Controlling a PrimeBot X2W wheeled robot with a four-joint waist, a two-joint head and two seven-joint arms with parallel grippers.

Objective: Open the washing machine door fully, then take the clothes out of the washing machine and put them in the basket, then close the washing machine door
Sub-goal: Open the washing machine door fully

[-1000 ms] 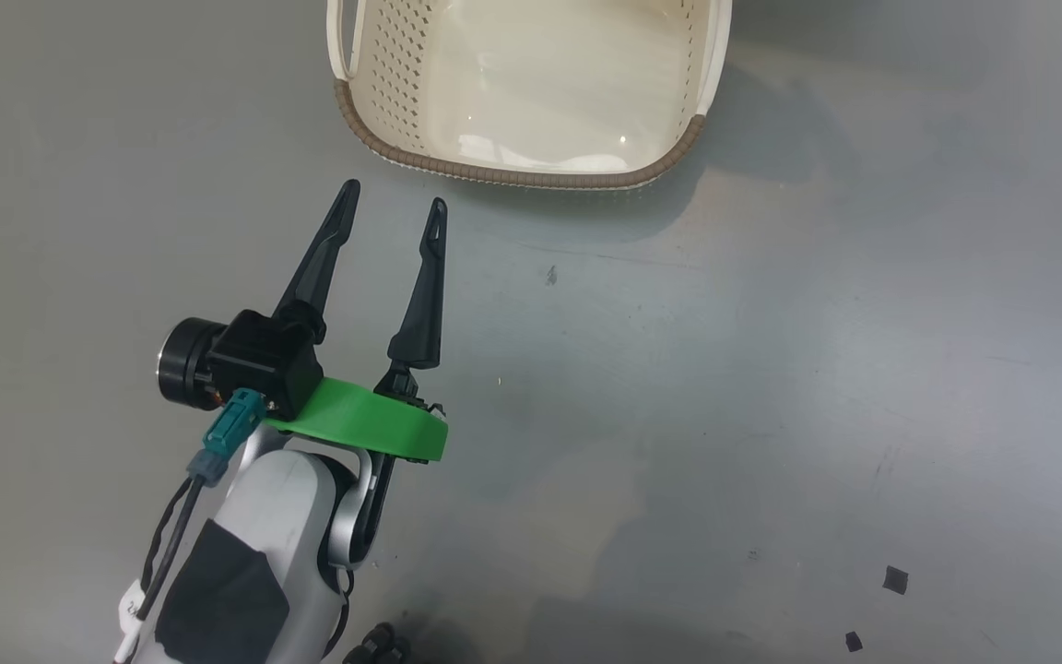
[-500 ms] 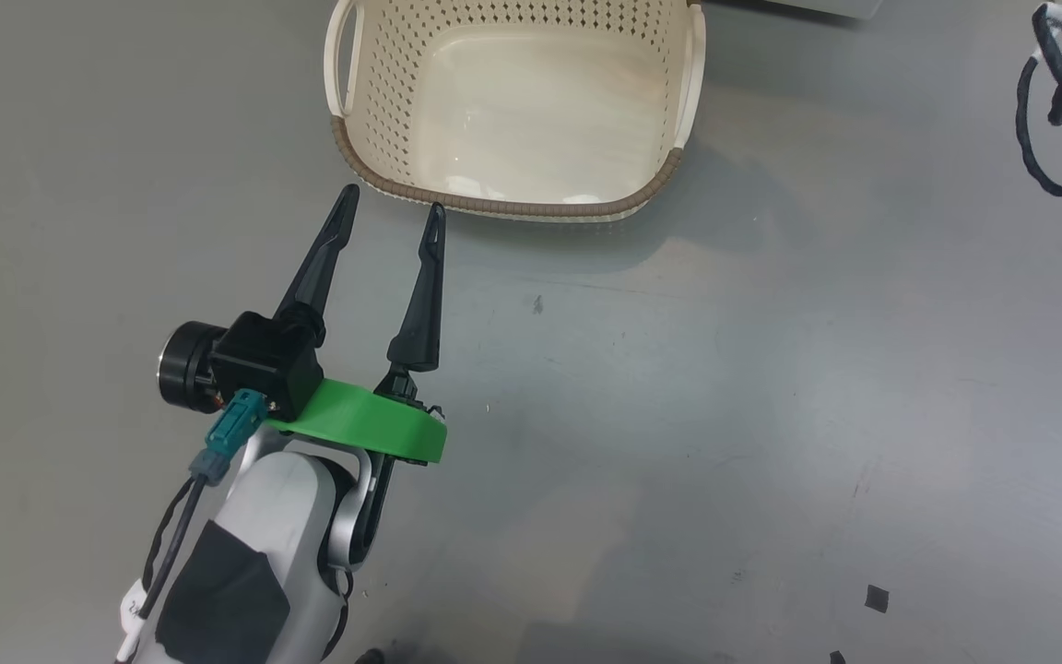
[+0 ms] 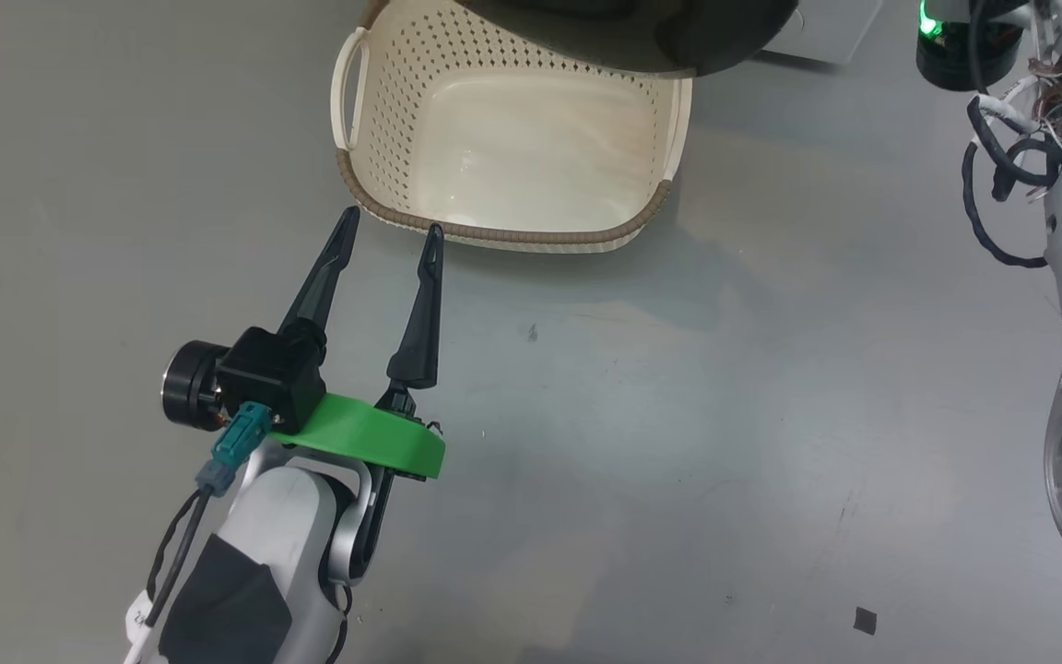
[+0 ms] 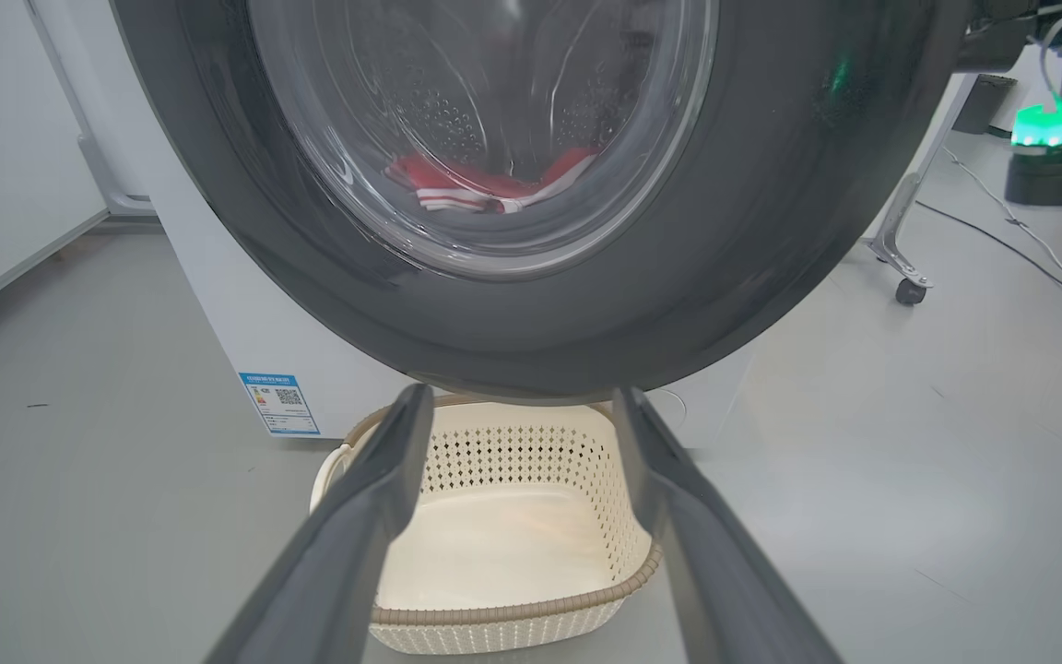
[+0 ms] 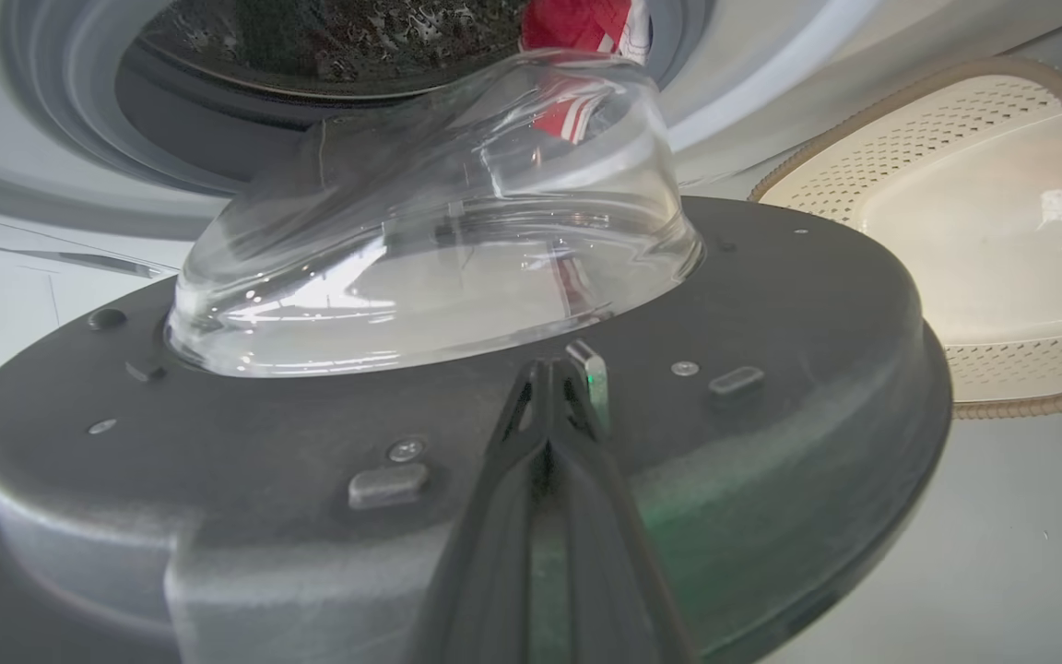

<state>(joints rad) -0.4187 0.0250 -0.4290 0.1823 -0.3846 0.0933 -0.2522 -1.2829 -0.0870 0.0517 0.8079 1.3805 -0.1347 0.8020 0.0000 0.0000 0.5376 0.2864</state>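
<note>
Shift of head view over the last second, bringing washing machine door [image 3: 642,37] rim in above empty basket [image 3: 494,238]. Right gripper [image 5: 549,369] pinched shut at door's inner face; left gripper [image 3: 394,221] spread wide, empty. Red clothes [image 4: 430,175] inside washing machine [image 4: 245,341]. Door opening likely unfinished.
</note>
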